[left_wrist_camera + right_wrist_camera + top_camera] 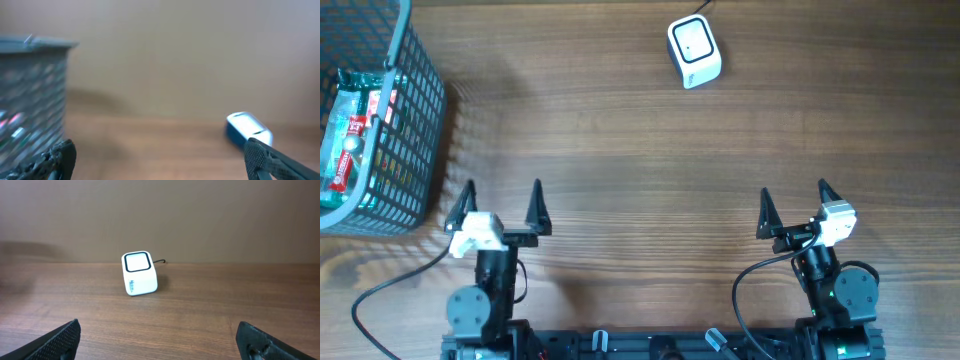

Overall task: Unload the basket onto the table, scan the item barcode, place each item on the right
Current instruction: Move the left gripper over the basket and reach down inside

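Two empty, spread wide: left gripper (502, 200), right gripper (793, 200), near edge. Overhead: packets (350, 130) in basket (420, 140) far left; scanner (694, 52) far, right of centre. L wrist: basket blurred, left. R wrist: scanner ahead. Packets prob. light, crinkly, slippery; pinch an edge seam.

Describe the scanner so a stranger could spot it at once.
On the wooden table, look toward the far edge, right of centre, away from the grey mesh basket at the left. The scanner is the lone small white box with a dark-rimmed square window.
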Controlling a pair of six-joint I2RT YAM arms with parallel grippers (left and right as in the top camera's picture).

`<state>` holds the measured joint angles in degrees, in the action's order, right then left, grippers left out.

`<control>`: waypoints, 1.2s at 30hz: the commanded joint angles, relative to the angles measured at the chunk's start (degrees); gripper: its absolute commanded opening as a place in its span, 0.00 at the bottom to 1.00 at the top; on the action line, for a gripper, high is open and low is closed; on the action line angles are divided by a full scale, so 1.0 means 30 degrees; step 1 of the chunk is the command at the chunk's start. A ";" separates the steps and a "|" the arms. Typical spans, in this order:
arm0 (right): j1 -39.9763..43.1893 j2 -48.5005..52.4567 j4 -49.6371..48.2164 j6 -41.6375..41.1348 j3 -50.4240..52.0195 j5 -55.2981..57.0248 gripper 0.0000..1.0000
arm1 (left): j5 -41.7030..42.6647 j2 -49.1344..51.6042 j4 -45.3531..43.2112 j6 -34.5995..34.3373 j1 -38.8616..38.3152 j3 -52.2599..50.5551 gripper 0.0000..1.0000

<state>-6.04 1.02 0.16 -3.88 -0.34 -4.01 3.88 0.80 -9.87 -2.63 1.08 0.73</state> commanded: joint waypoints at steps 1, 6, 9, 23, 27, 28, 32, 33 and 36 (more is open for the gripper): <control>0.0095 -0.0036 -0.0080 -0.0219 0.0015 0.0175 1.00 | 0.3847 -0.0117 -0.0568 -0.0954 0.0029 0.2229 1.00; 0.0095 -0.0036 -0.0087 -0.0204 0.0015 0.0175 1.00 | 0.4714 0.0801 0.2892 -0.2324 0.0029 0.7614 1.00; 0.0095 -0.0036 -0.0087 -0.0211 0.0015 0.0175 1.00 | 0.5428 0.3519 0.7133 -0.2346 0.0029 1.2830 1.00; 0.0095 -0.0036 -0.0087 -0.0219 0.0015 0.0175 1.00 | 0.7213 2.0465 2.3737 -0.2273 0.0029 3.2122 1.00; 0.0095 -0.0036 -0.0080 -0.0211 0.0015 0.0175 1.00 | 0.7206 2.2433 2.3707 -0.2273 0.0029 3.2122 1.00; 0.0095 -0.0036 -0.0087 -0.0211 0.0015 0.0175 1.00 | 0.7227 2.2811 2.3751 -0.2280 0.0029 3.2122 1.00; 0.0095 -0.0036 -0.0087 -0.0204 0.0015 0.0175 1.00 | 0.7206 2.3722 2.3955 -0.2266 0.0029 3.2122 0.25; 0.0095 -0.0036 -0.0080 -0.0211 0.0015 0.0175 1.00 | 0.7206 2.3809 2.3962 -0.2266 0.0029 3.2115 0.04; 0.0095 -0.0036 -0.0087 -0.0211 0.0015 0.0175 1.00 | 0.7206 2.3868 2.3438 -0.2259 0.0029 3.2115 0.04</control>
<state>-6.04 1.13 0.03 -3.88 -0.34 -4.01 24.45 72.12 61.91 -9.72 1.13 96.36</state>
